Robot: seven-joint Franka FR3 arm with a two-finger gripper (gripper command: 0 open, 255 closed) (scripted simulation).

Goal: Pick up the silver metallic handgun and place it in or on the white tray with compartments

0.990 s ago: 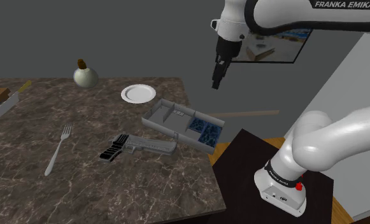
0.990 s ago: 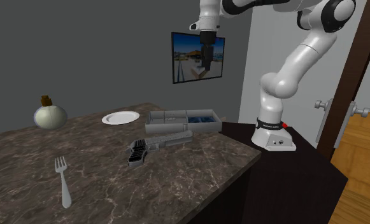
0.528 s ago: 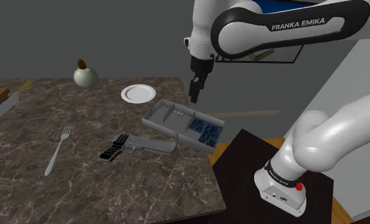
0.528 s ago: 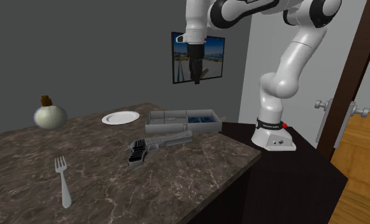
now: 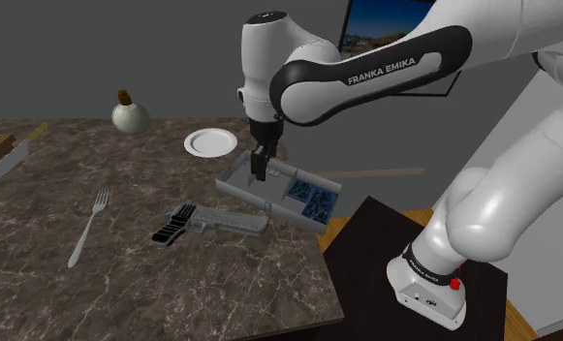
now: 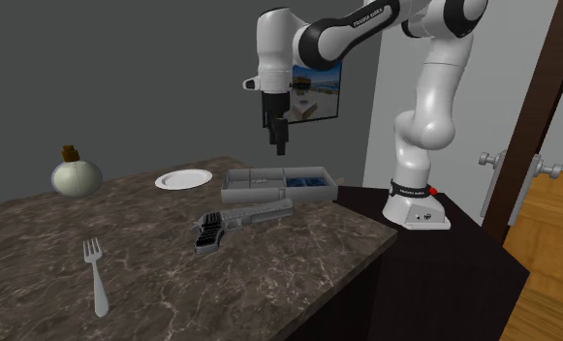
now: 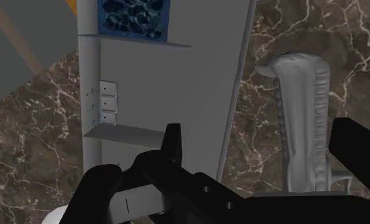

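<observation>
The handgun [image 5: 221, 221] lies flat on the dark marble table, with a grey slide and a black ribbed grip, just in front of the tray. The grey tray with compartments [image 5: 252, 181] sits near the table's edge; one end compartment holds blue contents [image 5: 312, 201]. My gripper [image 5: 259, 172] hangs open over the tray, pointing down, with nothing between its fingers. From the side, the gripper [image 6: 280, 147] is a short way above the tray [image 6: 260, 180] and the handgun [image 6: 245, 215]. In the wrist view, my gripper [image 7: 266, 151] looks down on the tray [image 7: 164, 83] and the handgun's slide [image 7: 301, 121] beside it.
A white plate [image 5: 210, 142] lies behind the tray. A fork [image 5: 87, 228] lies to the shoulder view's left of the gun. A round corked bottle [image 5: 129, 114] and a knife [image 5: 8, 160] sit farther off. The table's edge runs just beyond the tray, beside the stand [image 5: 424, 281].
The arm has swung down and toward the shoulder view's left, from high beyond the table's edge to just above the tray. The handgun and tray have not moved.
</observation>
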